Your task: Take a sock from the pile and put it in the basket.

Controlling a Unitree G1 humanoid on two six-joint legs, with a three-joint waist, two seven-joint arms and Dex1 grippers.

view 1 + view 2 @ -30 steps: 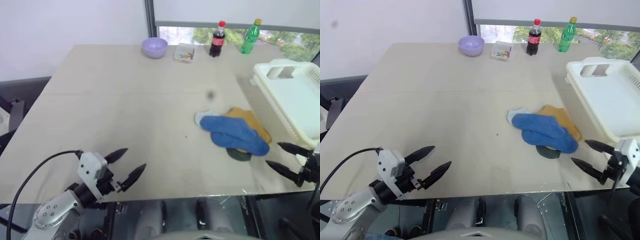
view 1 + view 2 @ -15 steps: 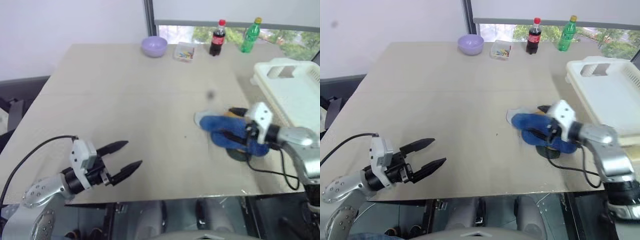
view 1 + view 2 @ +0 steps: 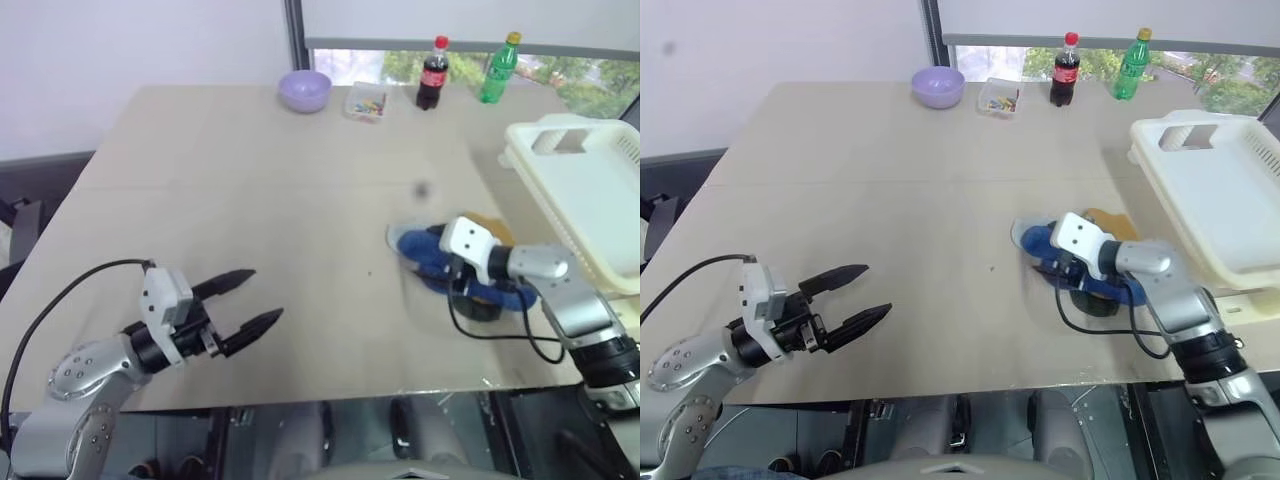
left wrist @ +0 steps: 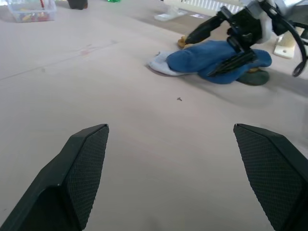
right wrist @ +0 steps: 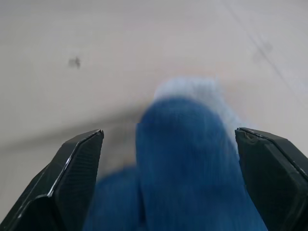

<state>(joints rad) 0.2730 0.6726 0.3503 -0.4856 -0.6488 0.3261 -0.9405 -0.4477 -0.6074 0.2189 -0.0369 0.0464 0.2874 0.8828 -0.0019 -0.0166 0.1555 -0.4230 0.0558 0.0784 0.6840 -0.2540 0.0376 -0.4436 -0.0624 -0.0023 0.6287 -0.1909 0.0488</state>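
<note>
The pile (image 3: 1110, 285) lies right of the table's middle: a royal blue sock (image 4: 202, 55) on top, a pale grey one (image 4: 156, 62) at its left end, a mustard yellow one (image 3: 1110, 222) behind and a dark green one (image 3: 1095, 305) in front. My right gripper (image 3: 1048, 256) is open and reaches over the blue sock (image 5: 183, 144), one finger on each side; I cannot tell whether it touches. The white slatted basket (image 3: 1220, 190) stands at the table's right edge, beside the pile. My left gripper (image 3: 268, 294) hovers open above the bare near-left table, holding nothing.
At the far edge stand a lilac bowl (image 3: 305, 90), a small clear box of coloured bits (image 3: 366, 103), a cola bottle (image 3: 432, 75) and a green bottle (image 3: 499, 70). A black cable (image 3: 490, 335) loops from my right wrist in front of the pile.
My right arm has swung in from the table's front right corner, leftward and forward, until its open fingers straddle the blue sock. The left gripper has stayed about where it was.
</note>
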